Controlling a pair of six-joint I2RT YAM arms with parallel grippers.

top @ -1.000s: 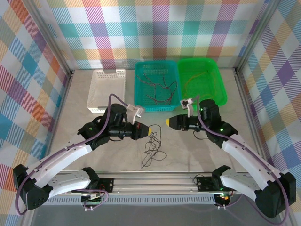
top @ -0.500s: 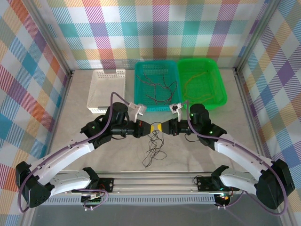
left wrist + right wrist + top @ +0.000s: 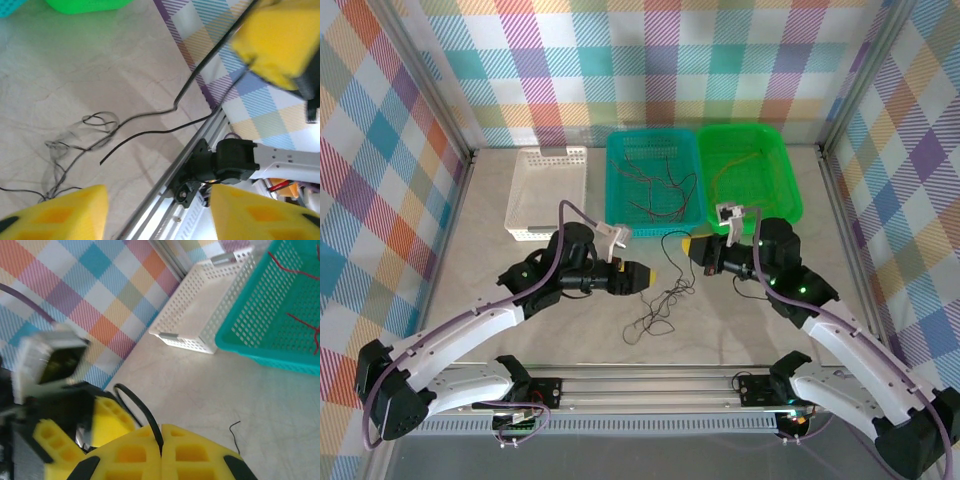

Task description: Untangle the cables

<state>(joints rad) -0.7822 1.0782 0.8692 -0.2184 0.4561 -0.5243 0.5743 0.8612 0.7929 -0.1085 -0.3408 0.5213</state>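
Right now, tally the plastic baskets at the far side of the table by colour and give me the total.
White perforated plastic basket: 1
Teal mesh plastic basket: 1
Green plastic basket: 1
Total: 3

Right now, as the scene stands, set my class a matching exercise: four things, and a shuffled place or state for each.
Things
1 white basket
2 teal basket
3 left tool
4 right tool

Places and states
A shut on a black wire
B leftmost basket
C open
D red wires inside

Pairs: 1-B, 2-D, 3-C, 4-A
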